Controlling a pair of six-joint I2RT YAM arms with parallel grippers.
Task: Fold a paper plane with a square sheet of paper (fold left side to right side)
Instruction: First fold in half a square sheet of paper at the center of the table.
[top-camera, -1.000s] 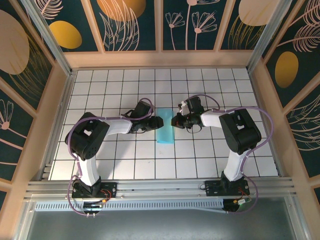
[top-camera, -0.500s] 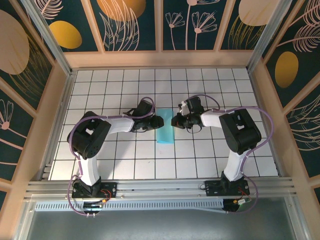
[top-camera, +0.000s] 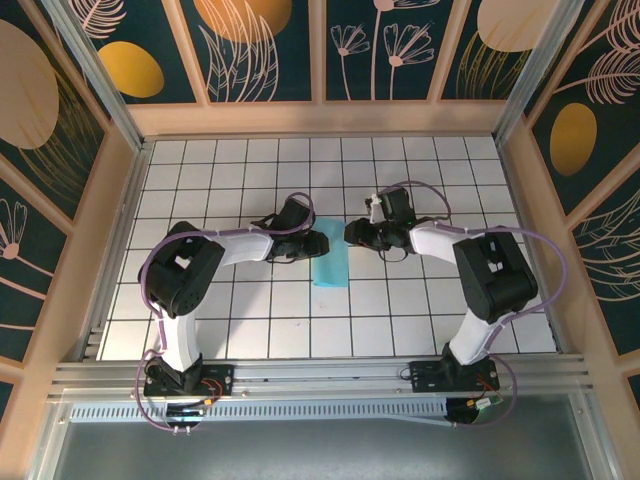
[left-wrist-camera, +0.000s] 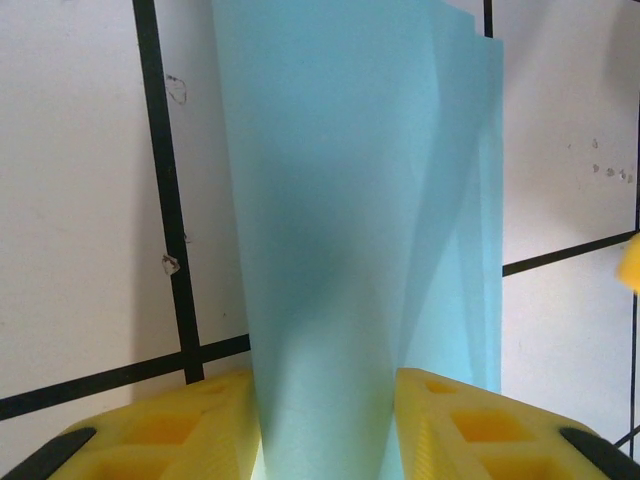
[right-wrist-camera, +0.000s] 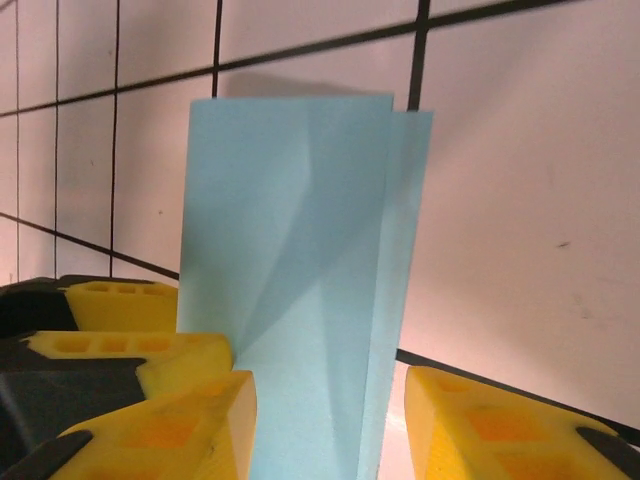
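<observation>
Straddling the folded square sheet of paper (top-camera: 330, 270) at its 12 o'clock end with left hand (left-wrist-camera: 325, 400) and right hand (right-wrist-camera: 330, 400), both parted.

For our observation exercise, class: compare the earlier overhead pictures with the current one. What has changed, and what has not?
The right pincer edged farther across the table, its elbow swinging outward to the right. The left pincer crept slightly toward the sheet of paper, which stayed where it lay.
</observation>
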